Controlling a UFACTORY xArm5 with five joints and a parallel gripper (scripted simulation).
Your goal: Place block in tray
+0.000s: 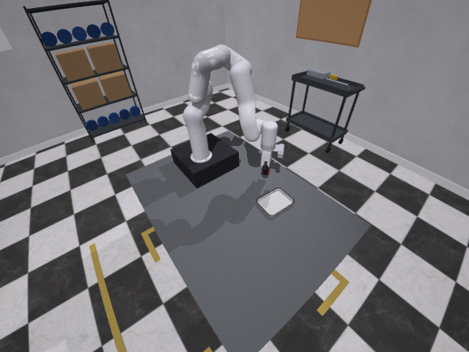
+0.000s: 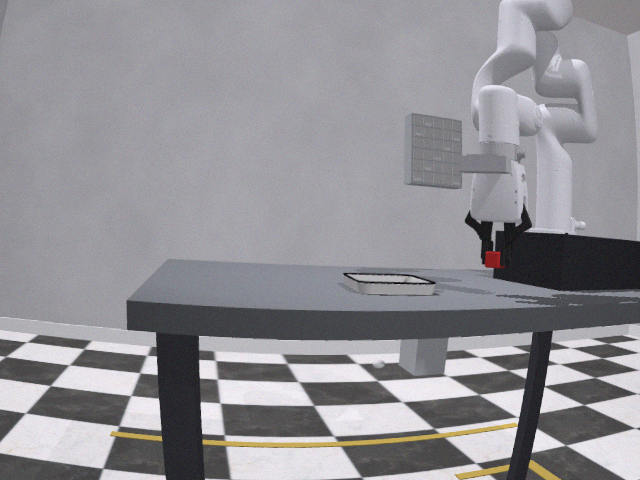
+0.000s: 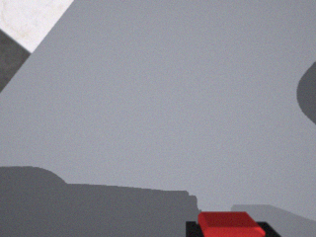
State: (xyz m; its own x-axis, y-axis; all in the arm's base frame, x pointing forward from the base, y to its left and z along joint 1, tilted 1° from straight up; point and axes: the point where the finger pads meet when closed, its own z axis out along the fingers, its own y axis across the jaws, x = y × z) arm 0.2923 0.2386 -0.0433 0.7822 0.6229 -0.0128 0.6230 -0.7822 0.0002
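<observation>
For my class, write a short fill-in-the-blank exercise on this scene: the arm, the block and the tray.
1. The gripper is shut on a small block whose colour is ____.
2. The white tray on the grey table holds ____ blocks.
3. The arm stands on a base coloured ____.
4. In the exterior view the block is ____ the table top, not touching it.

Missing words: red; no; black; above
</observation>
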